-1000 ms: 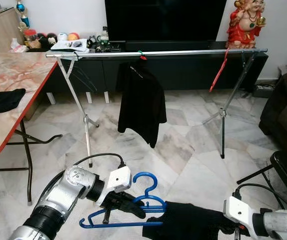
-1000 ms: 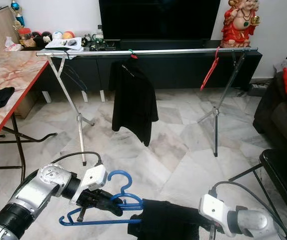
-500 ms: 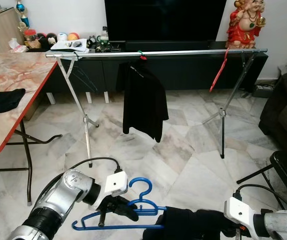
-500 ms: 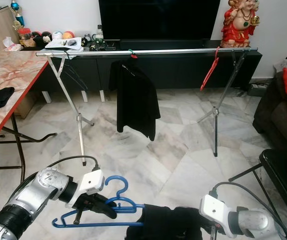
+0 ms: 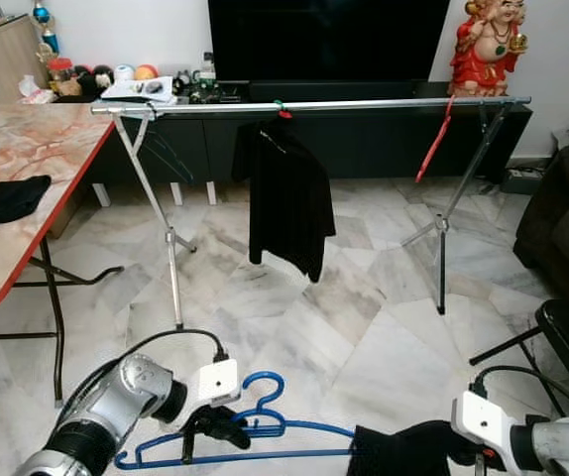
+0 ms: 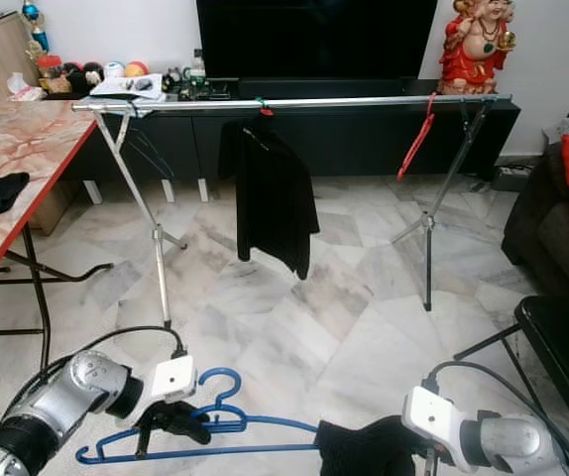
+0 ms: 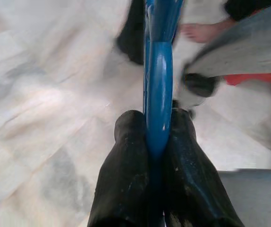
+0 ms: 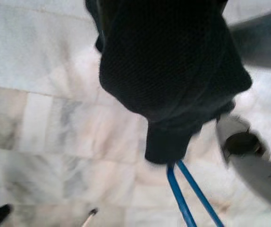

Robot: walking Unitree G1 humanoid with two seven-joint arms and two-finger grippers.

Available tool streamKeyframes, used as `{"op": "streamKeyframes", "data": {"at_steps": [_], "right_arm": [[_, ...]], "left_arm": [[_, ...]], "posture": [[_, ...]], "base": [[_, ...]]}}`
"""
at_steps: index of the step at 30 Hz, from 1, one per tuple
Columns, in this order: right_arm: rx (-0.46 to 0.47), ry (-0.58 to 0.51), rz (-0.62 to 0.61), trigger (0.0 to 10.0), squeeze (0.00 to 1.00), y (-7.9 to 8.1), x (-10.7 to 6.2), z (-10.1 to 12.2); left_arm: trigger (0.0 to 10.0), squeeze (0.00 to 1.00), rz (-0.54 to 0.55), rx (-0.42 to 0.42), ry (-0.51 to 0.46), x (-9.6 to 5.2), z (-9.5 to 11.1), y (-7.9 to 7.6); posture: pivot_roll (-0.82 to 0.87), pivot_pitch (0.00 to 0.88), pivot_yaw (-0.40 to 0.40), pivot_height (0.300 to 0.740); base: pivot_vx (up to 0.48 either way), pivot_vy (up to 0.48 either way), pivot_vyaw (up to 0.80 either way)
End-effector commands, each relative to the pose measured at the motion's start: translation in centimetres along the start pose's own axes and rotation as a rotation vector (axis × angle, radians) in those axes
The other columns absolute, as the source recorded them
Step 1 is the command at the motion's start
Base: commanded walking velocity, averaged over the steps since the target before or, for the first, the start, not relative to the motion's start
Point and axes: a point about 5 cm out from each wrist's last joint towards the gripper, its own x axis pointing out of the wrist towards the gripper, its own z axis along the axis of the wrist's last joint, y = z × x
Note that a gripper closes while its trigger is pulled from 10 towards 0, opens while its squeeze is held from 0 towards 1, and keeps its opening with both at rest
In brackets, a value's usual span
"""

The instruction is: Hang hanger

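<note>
in your left eye view, the left gripper (image 5: 215, 428) holds the blue hanger (image 5: 265, 436) low over the marble floor (image 5: 364, 327), before the clothes rack (image 5: 309, 104). your left wrist view shows its fingers (image 7: 126, 184) pinching the hanger. in your right wrist view, a black garment (image 8: 168, 71) covers the right gripper; you cannot tell its jaws.

I'm holding both silver arms low in front of me, bent inward. My left tool (image 5: 217, 424) is reaching toward the middle with its two black fingers (image 7: 126, 175) pressing together on a blue bar. My right tool (image 5: 433, 444) is pointing left, its fingers buried in dark cloth.
</note>
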Motion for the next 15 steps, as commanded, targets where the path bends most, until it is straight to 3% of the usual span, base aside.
{"op": "streamKeyframes", "data": {"at_steps": [1, 4, 5, 7, 8, 9, 11, 12, 15], "right_arm": [[0.032, -0.121, -0.093, 0.0, 0.0, -1.0, -0.1, 1.4], [0.088, -0.213, -0.149, 0.0, 0.0, -1.2, 0.1, 1.9], [0.106, -0.24, -0.164, 0.0, 0.0, -1.2, 0.2, 1.9], [0.117, -0.257, -0.173, 0.0, 0.0, -1.2, 0.2, 2.0], [0.13, -0.276, -0.182, 0.0, 0.0, -1.1, 0.2, 2.0], [0.149, -0.298, -0.199, 0.0, 0.0, -1.1, 0.1, 1.9], [0.182, -0.348, -0.243, 0.0, 0.0, -1.0, -0.1, 1.8], [0.197, -0.364, -0.273, 0.0, 0.0, -1.0, -0.1, 1.8], [0.259, -0.438, -0.389, 0.0, 0.0, -1.0, 0.2, 2.1]], "left_arm": [[0.0, 0.0, 0.156, -0.011, 0.038, 0.1, -1.0, 0.7], [0.2, 0.0, 0.323, -0.119, 0.073, 0.4, -2.8, 0.8], [0.8, 0.0, 0.369, -0.131, 0.099, 0.5, -3.4, 0.6], [0.8, 0.0, 0.397, -0.132, 0.117, 0.5, -3.8, 0.5], [2.7, 0.0, 0.415, -0.17, 0.124, 0.6, -4.4, 0.2], [2.6, 0.0, 0.435, -0.2, 0.137, 0.8, -5.1, -0.3], [4.4, 0.0, 0.482, -0.253, 0.178, 1.1, -6.6, -1.3], [10.0, 0.0, 0.505, -0.267, 0.191, 1.1, -7.0, -1.5], [10.0, 0.0, 0.593, -0.337, 0.237, 1.2, -8.7, -2.6]], "posture": [[0.05, 0.031, -0.012, 0.74], [0.05, 0.035, -0.007, 0.74], [0.05, 0.035, -0.007, 0.74], [0.05, 0.035, -0.007, 0.74], [0.05, 0.036, -0.004, 0.74], [0.05, 0.037, -0.003, 0.74], [0.05, 0.038, -0.001, 0.74], [0.05, 0.039, 0.0, 0.74], [0.04, 0.04, 0.004, 0.74]], "base": [[0.0, 0.0, 0.0], [0.0, 0.0, 0.0], [0.0, 0.0, 0.0], [0.0, 0.0, 0.0], [0.0, 0.0, 0.0], [0.0, 0.0, 0.0], [0.0, 0.0, 0.0], [0.0, 0.0, 0.0], [0.0, 0.0, 0.0]]}}
